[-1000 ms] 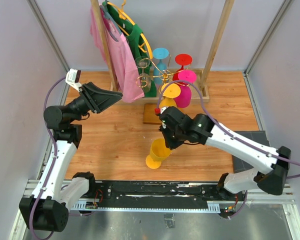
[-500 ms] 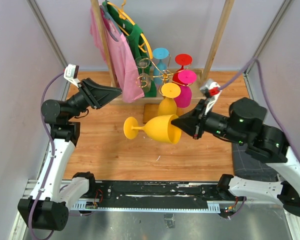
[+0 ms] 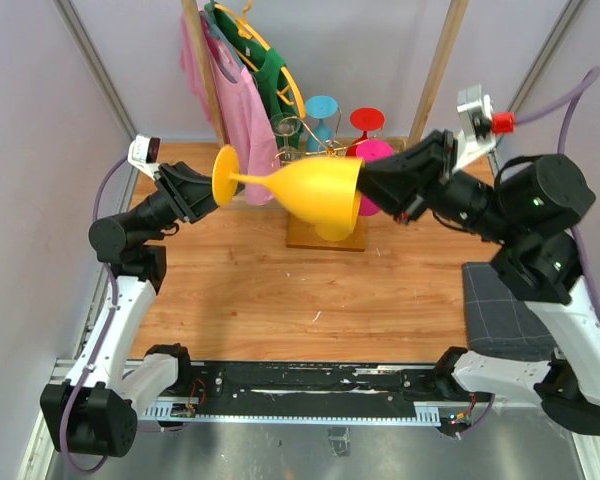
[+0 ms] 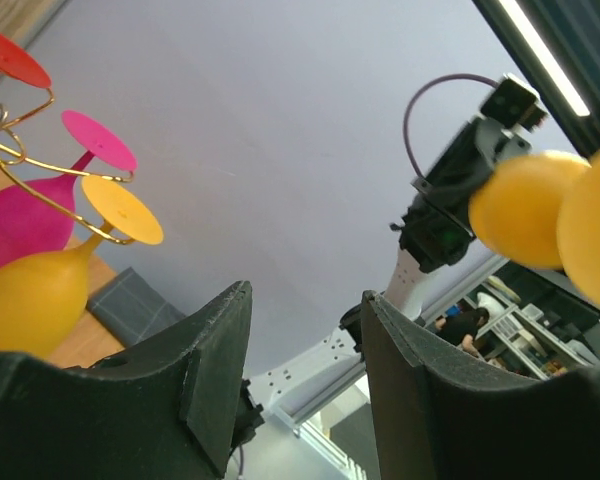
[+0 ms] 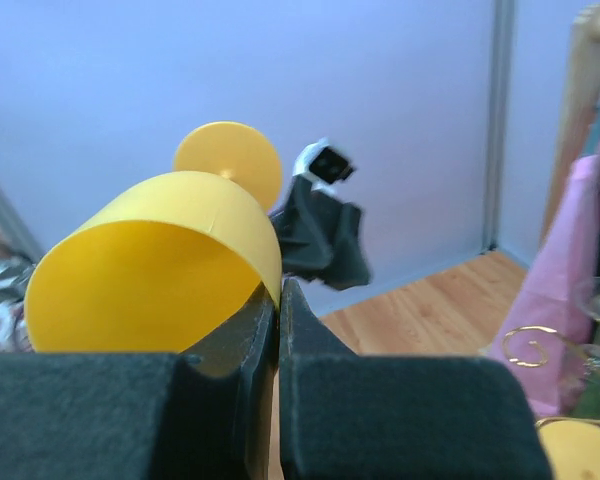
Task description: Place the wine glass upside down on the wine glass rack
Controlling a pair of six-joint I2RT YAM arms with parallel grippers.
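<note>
My right gripper [image 3: 366, 190] is shut on the rim of a yellow wine glass [image 3: 310, 190] and holds it on its side, high above the table. The wall of the bowl [image 5: 160, 260] is pinched between my right gripper's [image 5: 278, 287] jaws. The glass's foot points left, close to my left gripper [image 3: 202, 192], which is open and holds nothing. In the left wrist view the held wine glass [image 4: 528, 208] hangs apart from my left gripper [image 4: 306, 292], up and to the right. Behind stands the gold wine glass rack [image 3: 305, 240] with blue, red, magenta and yellow glasses hanging on it.
A wooden clothes rail [image 3: 435, 80] with a pink garment [image 3: 242, 120] and a green one stands at the back, just left of the rack. A grey cloth [image 3: 500, 310] lies at the right edge. Enclosure walls close in both sides.
My right arm has lifted the yellow glass from low over the table, turned it on its side and carried it up and back, foot toward the left gripper. The left arm barely moved.
</note>
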